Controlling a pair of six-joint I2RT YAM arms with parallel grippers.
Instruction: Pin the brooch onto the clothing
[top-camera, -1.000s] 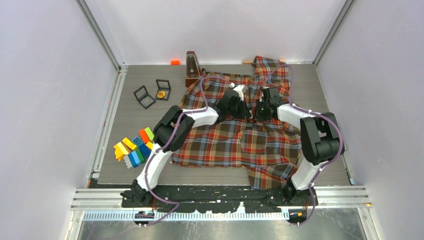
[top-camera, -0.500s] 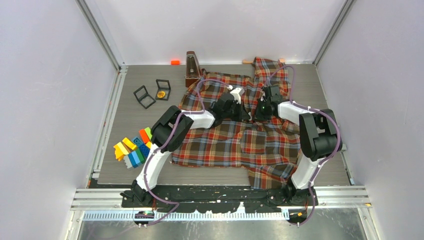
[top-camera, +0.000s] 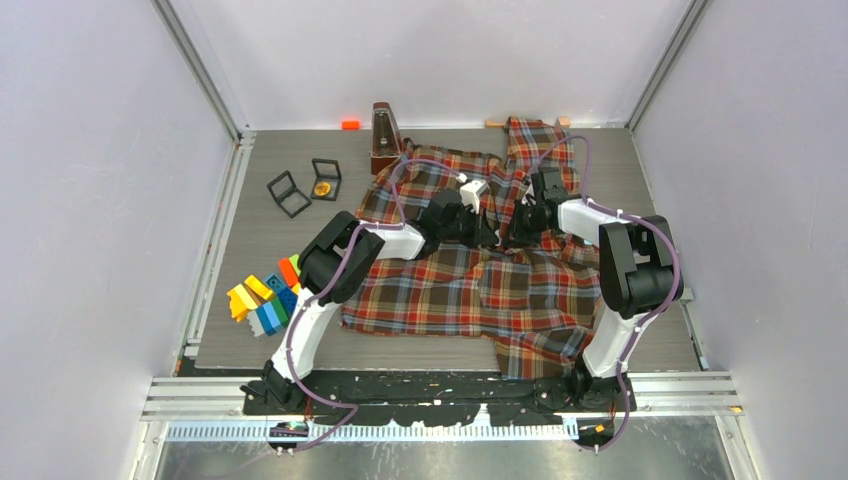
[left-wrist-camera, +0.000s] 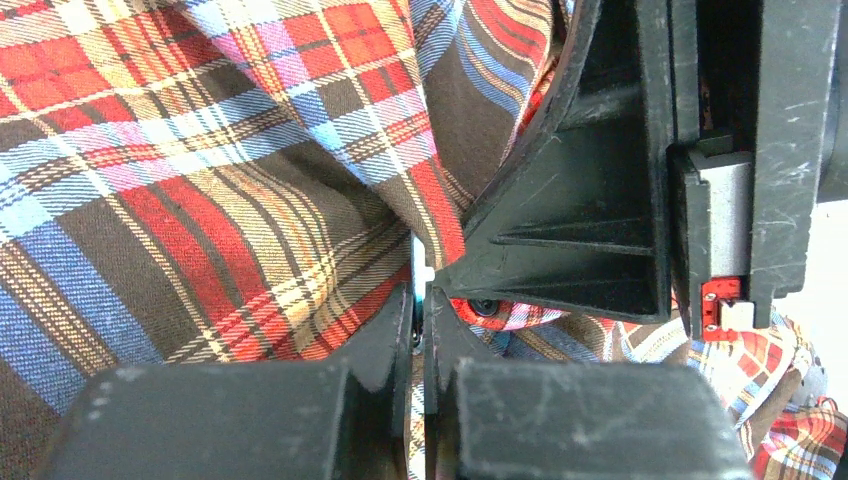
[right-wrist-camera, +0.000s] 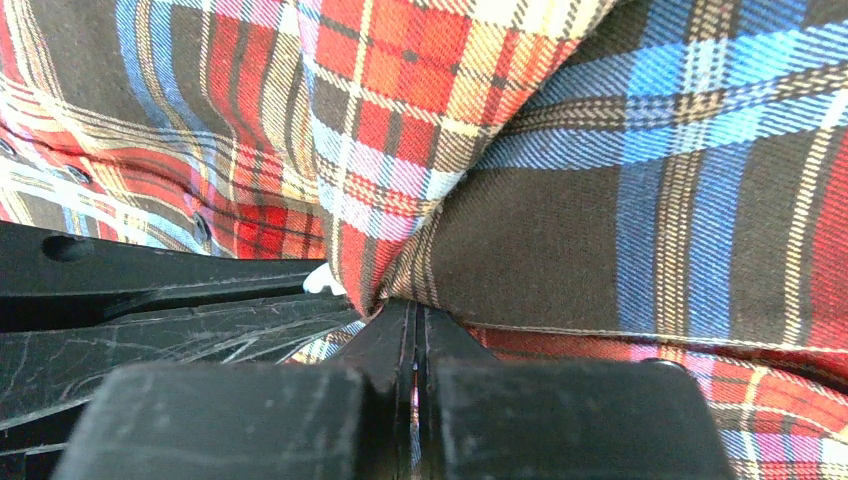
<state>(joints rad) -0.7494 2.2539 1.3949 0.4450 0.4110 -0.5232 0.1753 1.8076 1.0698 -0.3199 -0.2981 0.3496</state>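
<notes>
Item: shirt (top-camera: 450, 290), plaid in red, brown and light blue, woven with a fine diagonal rib, soft and limp. It lies spread over the grey wood-grain table (top-camera: 260, 240), one part reaching the far wall, and it is bunched into a ridge where your two arms meet. Left gripper (left-wrist-camera: 420, 305): black hard-plastic fingers, scuffed, clamped together on a thin, shiny piece at the edge of that ridge. A pale sliver shows in the slit between them, too small to name. Right gripper (right-wrist-camera: 413, 320): same build, clenched on a fold of the cloth, just beside the left one, the two tips nearly touching. A small dark button (left-wrist-camera: 485, 307) sits under the raised fold. Brooch: you will find none fixed to the cloth in any view. The likeliest candidate is the pale, shiny piece in the left gripper's fingertips, at the fold; whether it is the brooch cannot be told. Progress, as judged: the cloth is gathered and held, but the pinning itself is not done. Piercing the fold and closing the clasp appear to remain. Handling note: the fabric looks thin and drapes rather than holding a shape, so you should expect a pinched fold to slip or flatten easily.
</notes>
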